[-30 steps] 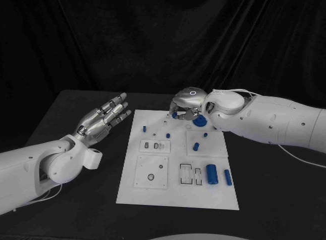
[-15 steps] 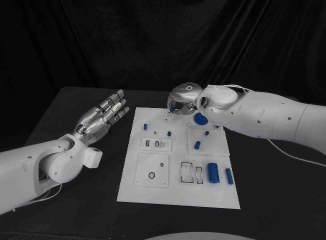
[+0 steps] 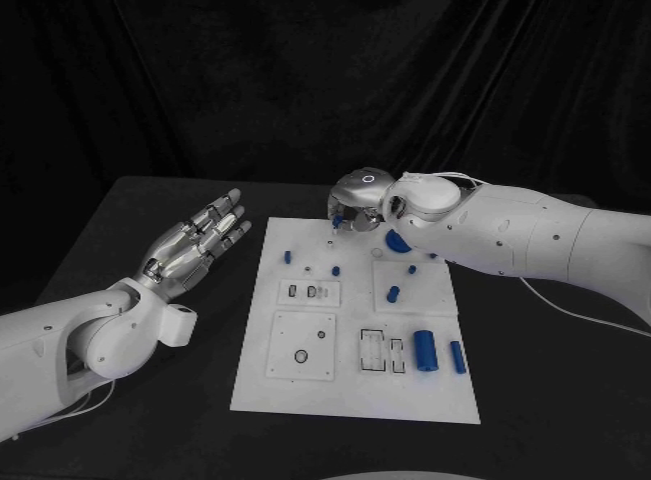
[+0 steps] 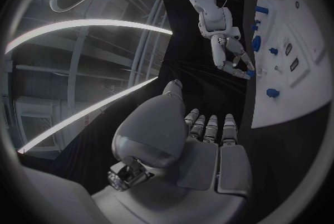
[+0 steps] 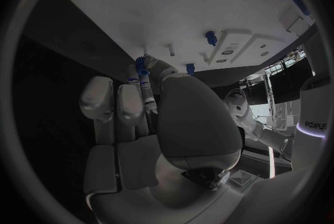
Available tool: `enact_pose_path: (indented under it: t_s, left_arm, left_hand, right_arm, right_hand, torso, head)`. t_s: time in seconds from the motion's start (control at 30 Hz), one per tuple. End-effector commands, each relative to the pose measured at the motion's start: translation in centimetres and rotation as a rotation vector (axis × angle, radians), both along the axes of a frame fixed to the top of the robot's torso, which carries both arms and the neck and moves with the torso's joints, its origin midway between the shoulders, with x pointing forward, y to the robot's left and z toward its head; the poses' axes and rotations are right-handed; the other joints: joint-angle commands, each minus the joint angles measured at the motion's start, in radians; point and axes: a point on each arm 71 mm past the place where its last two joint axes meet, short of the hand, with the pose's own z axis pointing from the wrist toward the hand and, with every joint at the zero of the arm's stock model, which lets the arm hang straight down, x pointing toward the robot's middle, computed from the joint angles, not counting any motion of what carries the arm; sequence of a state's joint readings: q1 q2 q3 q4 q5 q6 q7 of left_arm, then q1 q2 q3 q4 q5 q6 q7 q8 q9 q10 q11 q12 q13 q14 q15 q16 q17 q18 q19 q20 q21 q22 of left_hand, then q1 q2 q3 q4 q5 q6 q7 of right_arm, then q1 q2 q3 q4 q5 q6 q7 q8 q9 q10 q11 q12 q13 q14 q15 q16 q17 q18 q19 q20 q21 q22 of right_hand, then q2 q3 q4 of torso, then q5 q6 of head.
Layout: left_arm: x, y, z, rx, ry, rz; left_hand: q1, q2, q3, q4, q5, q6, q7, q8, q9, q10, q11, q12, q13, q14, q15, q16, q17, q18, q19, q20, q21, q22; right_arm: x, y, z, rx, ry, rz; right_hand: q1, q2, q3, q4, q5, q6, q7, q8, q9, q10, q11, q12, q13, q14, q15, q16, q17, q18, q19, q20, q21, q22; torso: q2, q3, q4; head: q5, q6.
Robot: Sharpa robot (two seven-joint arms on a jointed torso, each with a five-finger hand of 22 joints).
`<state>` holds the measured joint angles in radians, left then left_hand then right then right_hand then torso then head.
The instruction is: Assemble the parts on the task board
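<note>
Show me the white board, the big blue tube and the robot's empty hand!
task board (image 3: 412, 395), head view, bare near corner.
big blue tube (image 3: 425, 348), head view, its middle.
left hand (image 3: 195, 243), head view, its palm.

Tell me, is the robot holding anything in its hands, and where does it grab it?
The right hand pinches a small blue part in its fingers, by the part's end, over the task board. The left hand holds nothing.

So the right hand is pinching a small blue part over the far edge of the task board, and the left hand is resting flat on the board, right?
Not quite. The left hand is not on the task board; the head view shows it open, beside the board's left edge. The right hand does pinch a small blue part over the far edge.
</note>
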<state>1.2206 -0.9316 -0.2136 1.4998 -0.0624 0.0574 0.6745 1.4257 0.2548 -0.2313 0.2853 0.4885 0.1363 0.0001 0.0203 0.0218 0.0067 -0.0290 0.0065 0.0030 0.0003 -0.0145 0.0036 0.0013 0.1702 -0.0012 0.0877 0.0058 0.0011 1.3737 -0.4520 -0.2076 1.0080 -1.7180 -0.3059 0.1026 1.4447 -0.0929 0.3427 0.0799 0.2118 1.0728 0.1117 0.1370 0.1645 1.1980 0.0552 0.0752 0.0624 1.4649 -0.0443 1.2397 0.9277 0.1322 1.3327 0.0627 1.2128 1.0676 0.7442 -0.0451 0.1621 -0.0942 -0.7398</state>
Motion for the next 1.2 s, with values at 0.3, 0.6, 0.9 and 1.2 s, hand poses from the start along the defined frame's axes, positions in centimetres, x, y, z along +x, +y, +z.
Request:
enact_pose_path:
  t_s: [0.3, 0.6, 0.9, 1.2]
  left_arm:
    - [-0.04, -0.12, 0.18, -0.023, -0.012, -0.021]
    - [-0.05, -0.09, 0.15, -0.022, -0.007, -0.025]
    - [-0.02, 0.01, 0.11, -0.019, -0.003, -0.026]
    - [0.03, 0.05, 0.05, -0.017, 0.002, -0.028]
  left_hand:
    - [0.020, -0.002, 0.007, -0.007, 0.025, 0.012, 0.001, 0.005, 0.001, -0.003, 0.002, -0.004, -0.001, 0.000, 0.007, -0.004, -0.001, -0.001, 0.001, 0.004, -0.006, -0.001]
    - [0.022, -0.002, 0.008, -0.008, 0.028, 0.012, 0.001, 0.005, 0.001, -0.003, 0.002, -0.004, -0.001, 0.000, 0.008, -0.004, -0.001, -0.001, 0.001, 0.005, -0.006, -0.001]
    - [0.023, -0.001, 0.009, -0.008, 0.030, 0.012, 0.000, 0.005, 0.001, -0.003, 0.001, -0.004, -0.001, 0.000, 0.011, -0.004, -0.001, -0.002, 0.001, 0.007, -0.006, -0.001]
    - [0.023, -0.001, 0.010, -0.008, 0.031, 0.011, 0.000, 0.005, 0.001, -0.003, 0.001, -0.005, -0.001, 0.000, 0.012, -0.004, -0.001, -0.002, 0.001, 0.008, -0.006, -0.001]
  right_arm:
    - [0.08, 0.12, -0.34, -0.003, 0.006, -0.016]
    - [0.15, 0.11, -0.51, -0.014, 0.019, -0.024]
    - [0.17, -0.20, -0.58, -0.016, 0.021, -0.030]
    - [0.10, -0.63, -0.75, -0.018, 0.027, -0.037]
  right_hand:
    - [0.000, -0.005, 0.013, 0.000, 0.004, -0.020, 0.001, -0.012, 0.000, -0.012, 0.006, -0.009, 0.001, 0.002, 0.003, 0.004, 0.002, -0.021, 0.002, 0.005, 0.012, 0.012]
    - [0.002, -0.006, 0.017, -0.002, 0.005, -0.023, 0.001, -0.015, 0.000, -0.015, 0.006, -0.011, 0.001, 0.000, 0.002, 0.004, 0.002, -0.021, 0.001, 0.005, 0.013, 0.014]
    - [0.004, -0.007, 0.020, -0.004, 0.009, -0.022, 0.001, -0.015, 0.001, -0.017, 0.006, -0.011, 0.001, -0.001, 0.002, 0.003, 0.001, -0.021, 0.000, 0.004, 0.012, 0.015]
    - [0.005, -0.007, 0.022, -0.005, 0.012, -0.021, 0.001, -0.015, 0.002, -0.018, 0.006, -0.011, 0.001, -0.002, 0.002, 0.003, 0.001, -0.022, 0.001, 0.004, 0.015, 0.019]
  torso:
    - [0.006, -0.0020, 0.0066]
    - [0.005, -0.0026, 0.0060]
    - [0.005, -0.0030, 0.0057]
    - [0.005, -0.0033, 0.0069]
  head:
    - [-0.005, 0.001]
    - [-0.004, -0.004]
    - [-0.004, -0.005]
    - [-0.007, -0.004]
